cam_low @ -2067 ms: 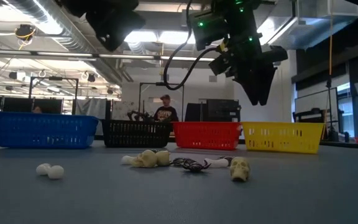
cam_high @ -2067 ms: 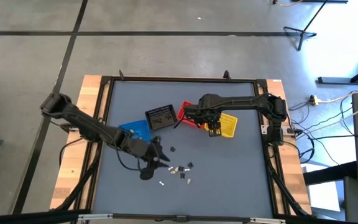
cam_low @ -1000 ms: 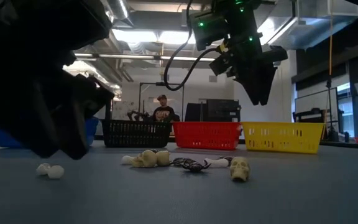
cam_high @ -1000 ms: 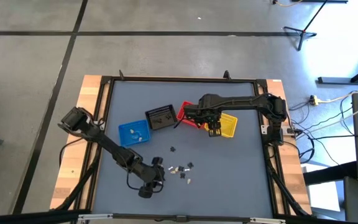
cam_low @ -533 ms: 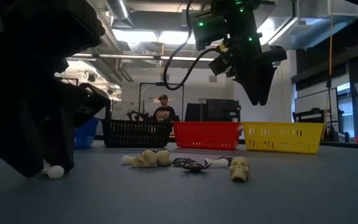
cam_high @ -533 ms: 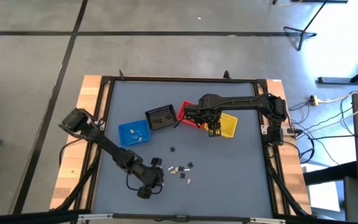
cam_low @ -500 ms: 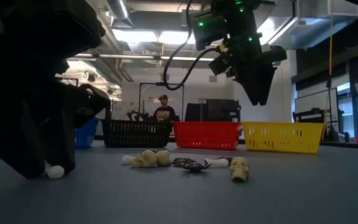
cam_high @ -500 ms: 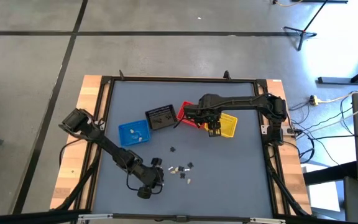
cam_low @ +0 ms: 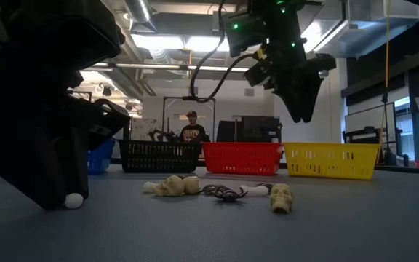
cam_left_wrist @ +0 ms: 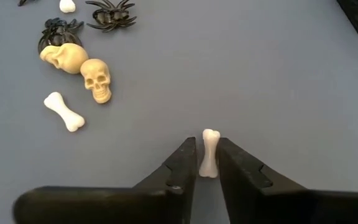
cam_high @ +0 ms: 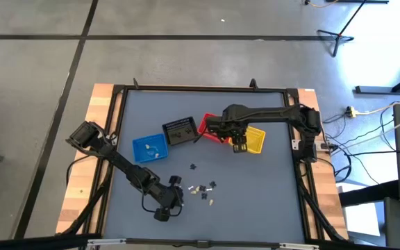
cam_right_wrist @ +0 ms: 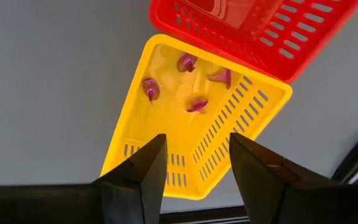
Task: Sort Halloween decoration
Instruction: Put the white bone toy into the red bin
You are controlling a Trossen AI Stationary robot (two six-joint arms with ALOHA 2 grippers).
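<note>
Left pincer (cam_left_wrist: 207, 163) clamped on white bone (cam_left_wrist: 209, 153) lying on table (cam_left_wrist: 278, 81); thin grip, liable to slip when lifted.

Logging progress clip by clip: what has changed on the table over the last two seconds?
The left arm swung away from the blue basket toward the table's near edge and came down; its pincer has closed around a small white bone lying apart from the pile. The right pincer stayed open above the yellow basket. The skulls, spiders and baskets did not move.
</note>
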